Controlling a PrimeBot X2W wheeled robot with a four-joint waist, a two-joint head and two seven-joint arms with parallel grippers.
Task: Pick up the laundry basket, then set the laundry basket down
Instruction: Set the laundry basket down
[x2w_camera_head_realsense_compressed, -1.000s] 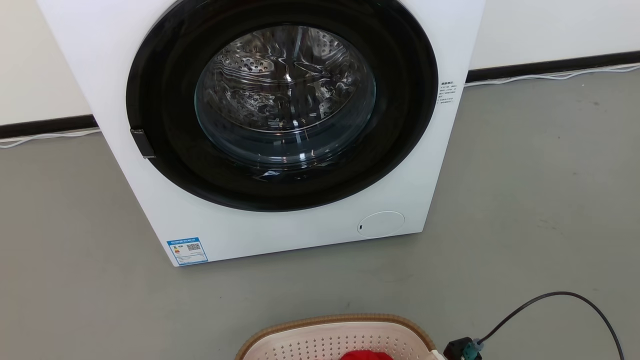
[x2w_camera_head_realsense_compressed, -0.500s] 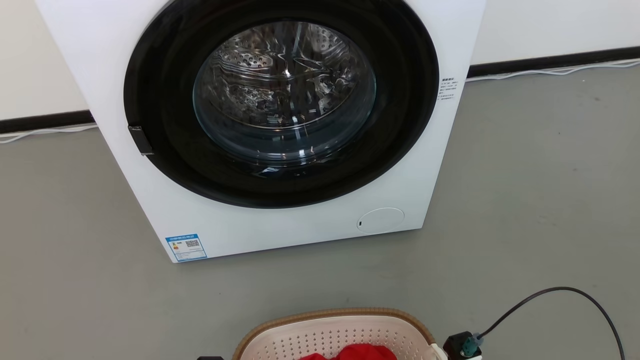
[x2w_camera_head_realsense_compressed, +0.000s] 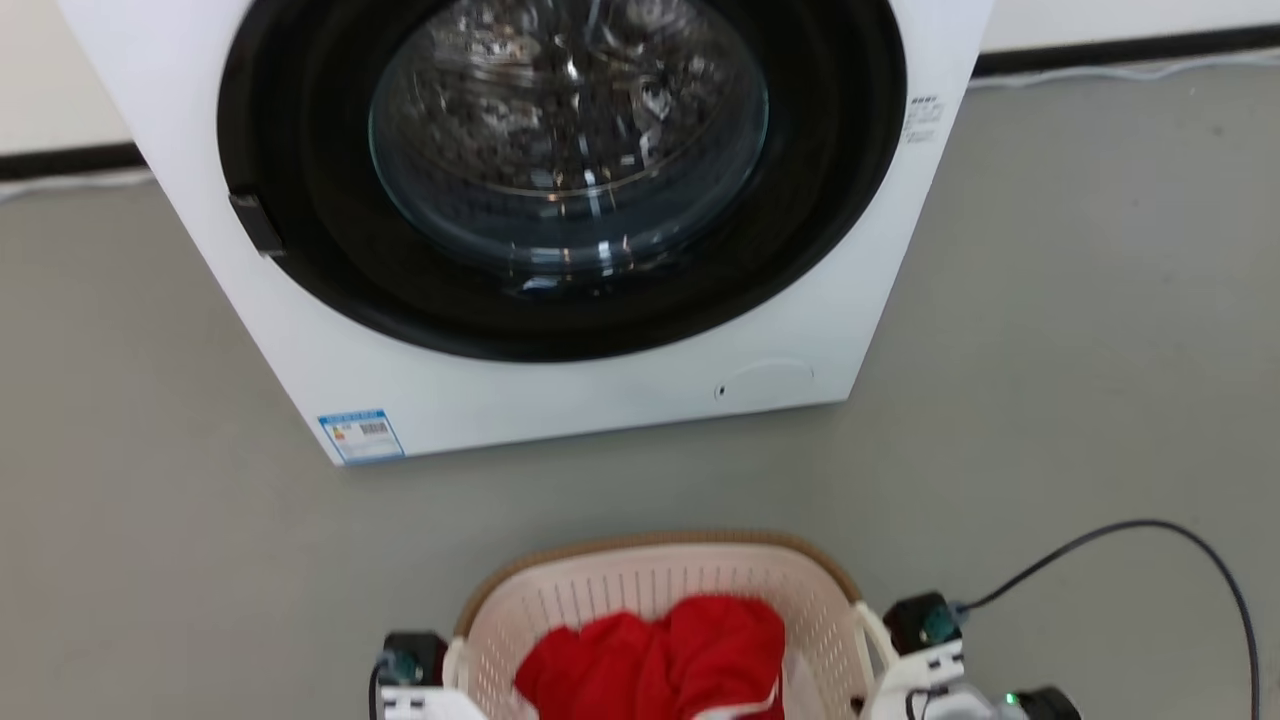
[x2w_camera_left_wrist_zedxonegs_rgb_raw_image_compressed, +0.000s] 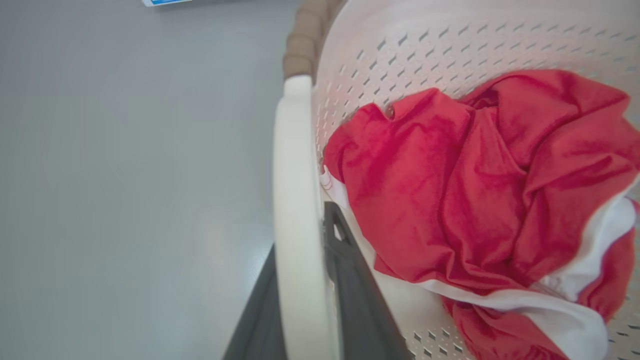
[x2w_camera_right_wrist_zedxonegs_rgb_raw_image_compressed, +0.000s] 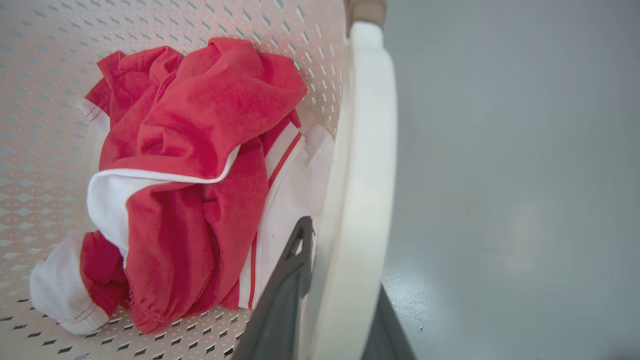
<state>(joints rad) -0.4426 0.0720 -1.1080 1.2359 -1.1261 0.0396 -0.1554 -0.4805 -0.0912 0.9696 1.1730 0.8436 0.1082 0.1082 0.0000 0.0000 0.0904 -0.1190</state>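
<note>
The laundry basket (x2w_camera_head_realsense_compressed: 650, 548), cream-white and perforated with a brown woven-look rim, is at the bottom centre of the head view, in front of the washing machine. A crumpled red and white garment (x2w_camera_head_realsense_compressed: 660, 655) lies inside it. My left gripper (x2w_camera_left_wrist_zedxonegs_rgb_raw_image_compressed: 302, 230) is shut on the basket's white left loop handle (x2w_camera_left_wrist_zedxonegs_rgb_raw_image_compressed: 295, 175), one dark finger on each side of it. My right gripper (x2w_camera_right_wrist_zedxonegs_rgb_raw_image_compressed: 342, 255) is shut the same way on the right loop handle (x2w_camera_right_wrist_zedxonegs_rgb_raw_image_compressed: 365, 125). In the head view both wrists flank the basket and the fingertips are hidden.
A large white washing machine (x2w_camera_head_realsense_compressed: 560, 400) with its round dark glass door (x2w_camera_head_realsense_compressed: 560, 150) shut stands just beyond the basket. A black cable (x2w_camera_head_realsense_compressed: 1150, 528) loops over the grey floor (x2w_camera_head_realsense_compressed: 1080, 350) at the right. A dark baseboard and white cables run along the back wall.
The head view has shifted, so the machine sits higher in the picture. The basket shows higher and larger, with the red garment exposed, and both wrists have come into view beside it.
</note>
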